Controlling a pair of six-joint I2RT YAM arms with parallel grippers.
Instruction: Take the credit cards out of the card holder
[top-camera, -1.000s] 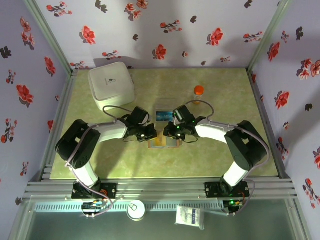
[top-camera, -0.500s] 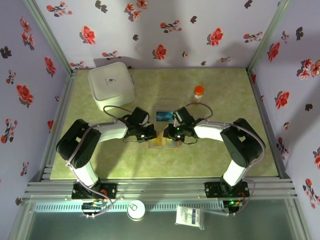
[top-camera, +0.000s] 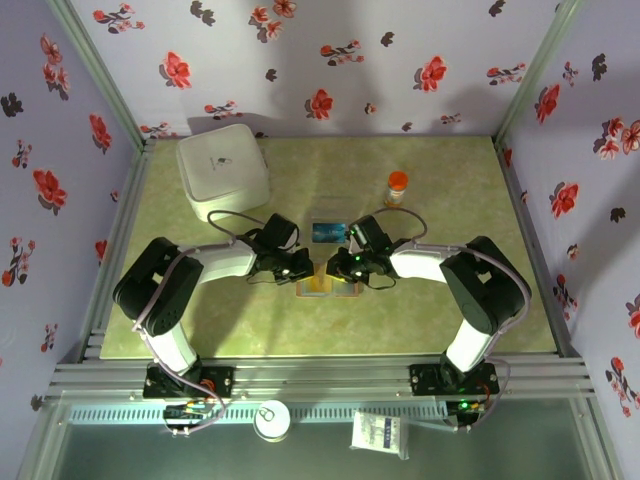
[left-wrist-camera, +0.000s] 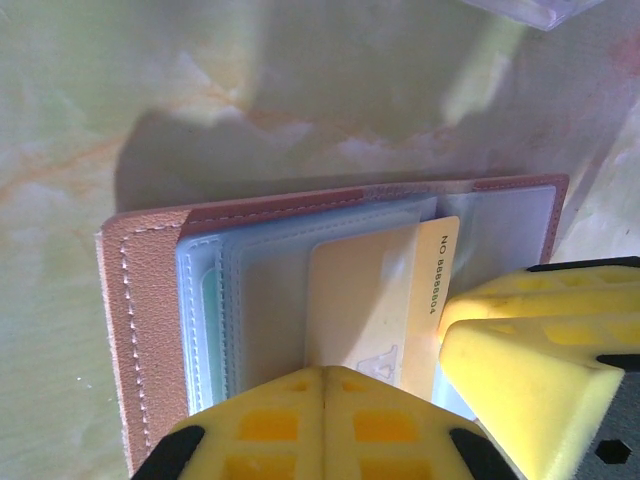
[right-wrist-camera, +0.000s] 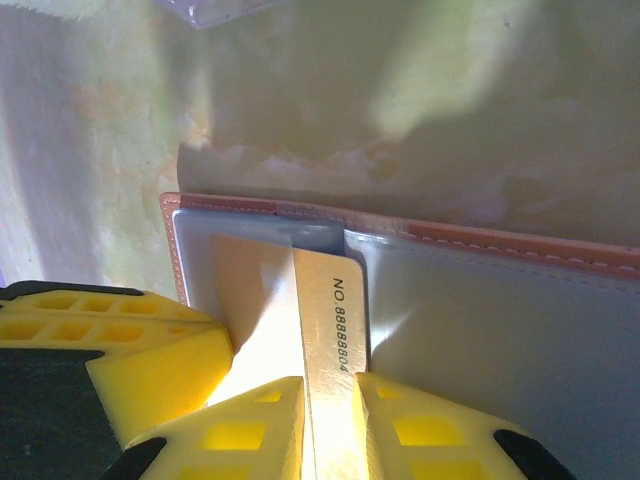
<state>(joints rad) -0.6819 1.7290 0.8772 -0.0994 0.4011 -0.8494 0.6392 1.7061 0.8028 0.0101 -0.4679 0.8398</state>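
Visibly, yellowish card overlaps open tan card holder.

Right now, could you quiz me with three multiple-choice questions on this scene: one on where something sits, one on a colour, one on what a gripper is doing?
1. Where does the white container sit, seen from above?
A far left
B between the arms
C near right

2. What colour is the card holder on the outside?
A black
B tan-brown
C red

3. The right gripper is:
A wide open
B shut on nothing
C part open around the yellowish card

Answers:
1 A, it stands at the far left in the top view.
2 B, its stitched edge is tan-brown.
3 C, the card runs between its fingers.
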